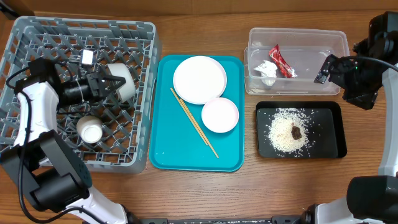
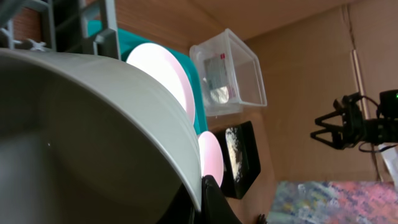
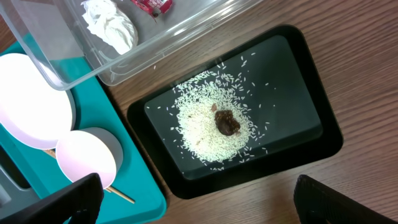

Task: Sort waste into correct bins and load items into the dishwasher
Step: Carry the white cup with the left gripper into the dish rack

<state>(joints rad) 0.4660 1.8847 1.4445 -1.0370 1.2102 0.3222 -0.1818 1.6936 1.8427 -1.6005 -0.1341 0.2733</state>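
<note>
My left gripper [image 1: 111,84] is shut on the rim of the white bowl [image 1: 127,76] and holds it tilted over the grey dish rack [image 1: 37,37]. In the left wrist view the bowl [image 2: 81,137] fills most of the left half of the frame, with one finger [image 2: 211,200] on its rim. A white cup [image 1: 90,129] sits in the rack. The large plate [image 1: 199,79], small bowl [image 1: 220,115] and chopsticks [image 1: 194,122] lie on the teal tray [image 1: 168,149]. My right gripper [image 1: 323,70] is open and empty, hovering by the clear tub [image 1: 336,40]; the right wrist view [image 3: 211,208] shows its fingers wide apart.
The clear tub holds the red-and-white wrapper [image 1: 281,61] and the tissue [image 1: 266,70]. The black tray [image 1: 336,134] holds rice [image 1: 283,134] with the brown lump [image 1: 296,132] on it, also seen in the right wrist view [image 3: 227,121]. Cardboard walls stand behind the table.
</note>
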